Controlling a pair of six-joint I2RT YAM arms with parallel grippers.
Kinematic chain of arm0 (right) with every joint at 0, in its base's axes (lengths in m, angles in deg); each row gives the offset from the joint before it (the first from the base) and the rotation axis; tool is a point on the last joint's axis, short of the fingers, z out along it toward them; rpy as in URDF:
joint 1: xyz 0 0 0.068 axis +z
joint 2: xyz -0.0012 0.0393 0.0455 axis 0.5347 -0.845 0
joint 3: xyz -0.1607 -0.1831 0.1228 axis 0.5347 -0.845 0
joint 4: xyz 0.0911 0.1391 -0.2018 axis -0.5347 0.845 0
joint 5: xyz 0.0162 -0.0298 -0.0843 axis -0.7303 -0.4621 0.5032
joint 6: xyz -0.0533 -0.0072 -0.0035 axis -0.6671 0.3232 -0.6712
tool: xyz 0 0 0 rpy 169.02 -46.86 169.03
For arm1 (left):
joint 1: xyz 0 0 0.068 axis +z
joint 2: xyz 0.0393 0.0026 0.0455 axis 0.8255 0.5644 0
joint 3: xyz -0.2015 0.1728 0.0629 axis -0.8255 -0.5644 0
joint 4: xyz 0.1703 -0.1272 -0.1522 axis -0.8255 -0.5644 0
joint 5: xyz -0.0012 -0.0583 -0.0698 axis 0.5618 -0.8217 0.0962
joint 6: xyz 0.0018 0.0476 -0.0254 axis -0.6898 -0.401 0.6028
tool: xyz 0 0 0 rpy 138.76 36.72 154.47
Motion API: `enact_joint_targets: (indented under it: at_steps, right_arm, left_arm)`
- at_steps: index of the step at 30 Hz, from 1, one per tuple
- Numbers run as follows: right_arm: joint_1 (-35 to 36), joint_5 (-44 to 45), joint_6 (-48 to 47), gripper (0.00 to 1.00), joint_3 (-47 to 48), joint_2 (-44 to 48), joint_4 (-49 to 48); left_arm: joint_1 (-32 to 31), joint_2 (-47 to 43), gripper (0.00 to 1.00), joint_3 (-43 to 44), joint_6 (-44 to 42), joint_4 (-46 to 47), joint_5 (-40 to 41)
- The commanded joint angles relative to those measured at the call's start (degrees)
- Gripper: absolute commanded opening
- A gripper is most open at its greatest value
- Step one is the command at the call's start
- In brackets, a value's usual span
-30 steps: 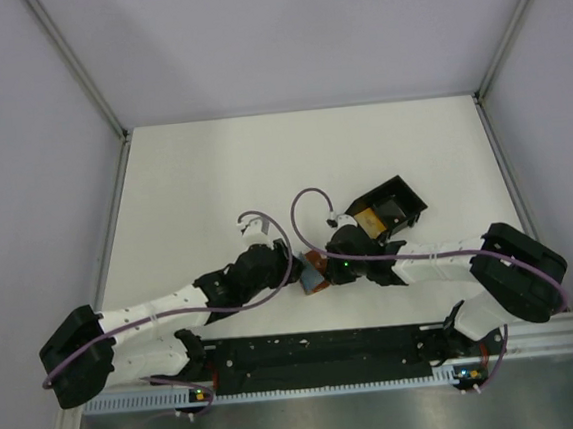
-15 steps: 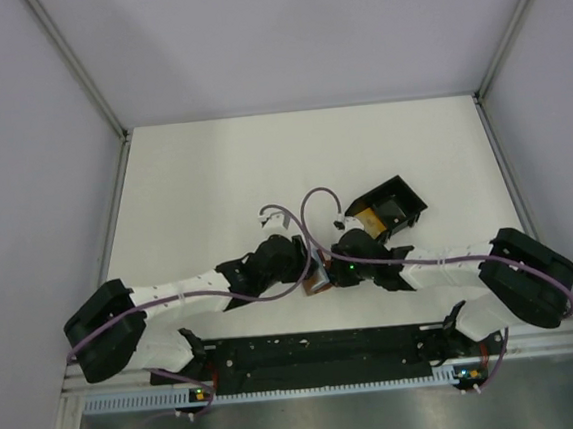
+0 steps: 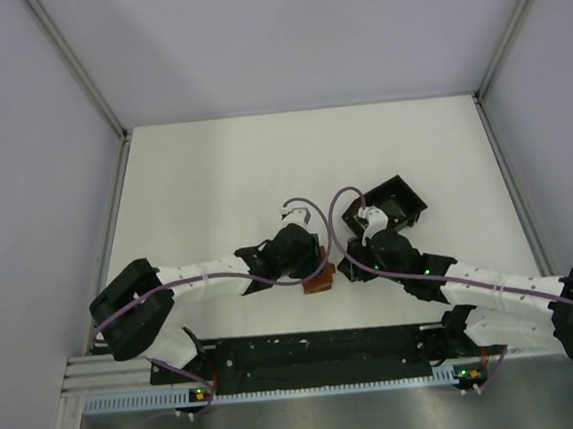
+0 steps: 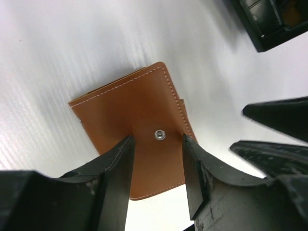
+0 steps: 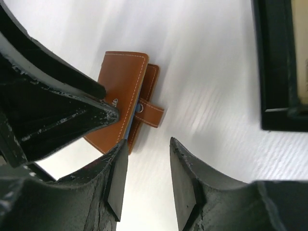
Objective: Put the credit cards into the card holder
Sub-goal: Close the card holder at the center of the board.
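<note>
Both my arms shifted right | left end effector (image 4: 158,140) parted over card holder (image 4: 130,106) | right end effector (image 5: 147,144) parted, empty

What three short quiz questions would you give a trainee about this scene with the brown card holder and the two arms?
1. True or false: the card holder lies folded on the table, its brown outside facing up.
2. Choose one: what does the right end effector hold? A) a blue card; B) the closing tab; C) nothing.
3. Fill the blank: seen from above, the black slotted box stands on the ___ arm's side of the card holder.

Key: 1 true; 2 C; 3 right.
</note>
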Motion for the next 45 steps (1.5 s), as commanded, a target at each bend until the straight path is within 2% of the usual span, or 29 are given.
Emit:
enact_joint_targets:
  at_steps: [1,4,6,7,9,10,12,22,26,33,36,39,42,45]
  right_arm:
    - [-1.5,-1.8,-16.1,0.40,-1.4,1.8,-5.0]
    - [-1.5,-4.0,-26.4,0.44,-2.9,1.3,-9.6]
    - [-1.5,-5.1,-30.5,0.47,-3.9,1.7,-11.4]
    - [-1.5,-5.4,-32.7,0.49,-4.3,1.7,-12.1]
    - [-1.6,-9.9,-37.9,0.59,-5.7,1.3,-14.9]
    - [-1.6,-11.4,-40.1,0.66,-7.2,1.0,-17.9]
    - [-1.6,-11.7,-42.0,0.72,-8.6,-0.5,-22.4]
    - [-3.1,-19.4,-50.4,0.71,-3.0,-15.8,-25.6]
    - [-5.7,-22.6,-51.8,0.71,-2.6,-17.0,-27.7]
    - [-10.4,-34.7,-55.2,0.70,0.5,-20.2,-25.7]
    - [-10.6,-40.3,-57.3,0.68,2.1,-21.6,-22.3]
    - [-10.6,-45.3,-54.8,0.65,2.8,-22.8,-21.2]
    - [-10.3,-49.7,-48.8,0.64,1.6,-23.0,-24.4]
    - [-8.1,-49.9,-45.9,0.63,-0.2,-22.9,-28.5]
  left_arm:
    - [0.8,-2.2,0.48,1.9,-2.9,-3.0,-0.8]
    - [0.9,-4.9,0.43,2.1,-4.1,-4.7,0.0]
    - [1.0,-6.1,0.33,2.1,-5.3,-5.6,0.1]
    - [1.1,-6.1,0.33,2.1,-6.0,-5.5,0.1]
    - [1.6,-5.3,0.26,2.4,-6.7,-6.7,-0.3]
    - [1.7,-4.7,0.25,2.1,-7.4,-6.1,-1.0]
    - [2.3,-3.7,0.25,1.8,-8.6,-5.3,-3.4]
    - [3.6,2.8,0.19,3.4,-11.0,-5.0,-10.6]
    - [4.0,4.1,0.15,3.6,-11.8,-5.7,-10.6]
    - [5.2,2.5,0.14,2.2,-14.9,-6.6,-10.8]
    - [6.3,1.0,0.17,1.3,-15.0,-6.9,-10.4]
    - [7.7,-0.6,0.24,0.8,-14.0,-8.1,-8.3]
    - [9.2,-1.9,0.29,0.0,-13.0,-8.3,-8.2]
    - [9.8,-2.3,0.31,0.0,-12.7,-8.9,-5.4]
